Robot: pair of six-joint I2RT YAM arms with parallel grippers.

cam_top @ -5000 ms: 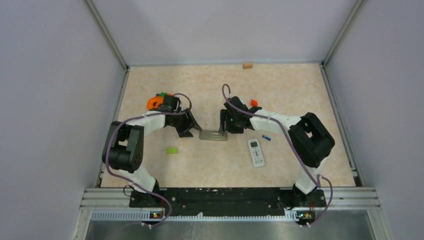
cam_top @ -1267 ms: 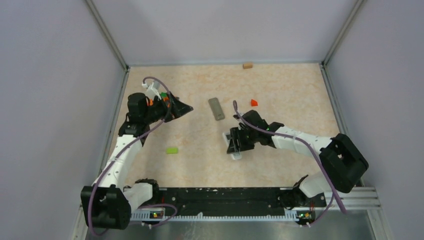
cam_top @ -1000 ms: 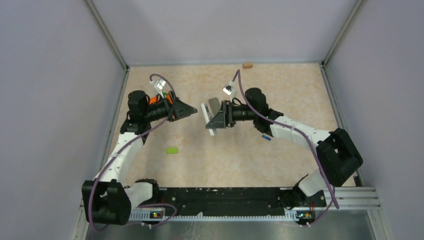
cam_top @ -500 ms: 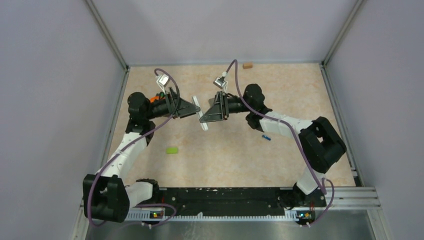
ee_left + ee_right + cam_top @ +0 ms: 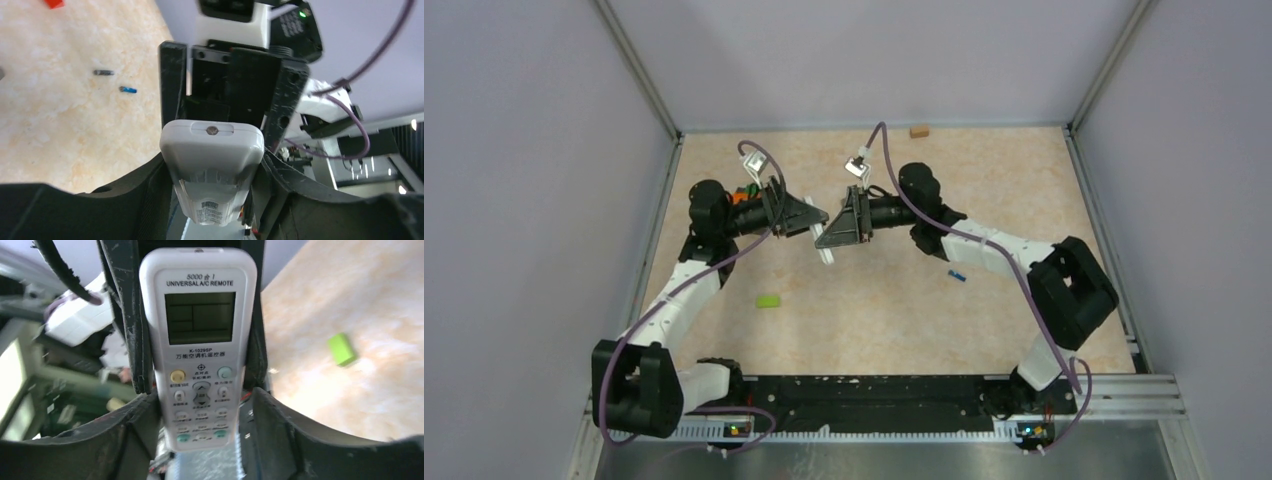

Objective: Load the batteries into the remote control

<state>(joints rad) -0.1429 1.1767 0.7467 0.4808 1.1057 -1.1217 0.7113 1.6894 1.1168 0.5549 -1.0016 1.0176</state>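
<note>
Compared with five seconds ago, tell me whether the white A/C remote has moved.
Yes. The white A/C remote lay just left of the blue battery; now it is raised in the left gripper, much farther left and farther back.

Left hand (image 5: 820,216); right hand (image 5: 824,238); raised, tip-to-tip

Top view: remote (image 5: 825,253) edge-on between the left gripper (image 5: 819,218) and right gripper (image 5: 824,240); a white strip shows above and beneath their fingertips. Orange object (image 5: 738,198) largely behind the left arm (image 5: 686,285). Blue battery (image 5: 957,275) a mere speck.

Left wrist: red block (image 5: 54,3) cut by the top edge. Dark battery (image 5: 103,72) too small for markings. Remote's label unreadable, its near end sunk inside the left gripper.

Right wrist: remote's lowest buttons in full view; room at left a blur. Left gripper holding the casing, contact not discernible.
</note>
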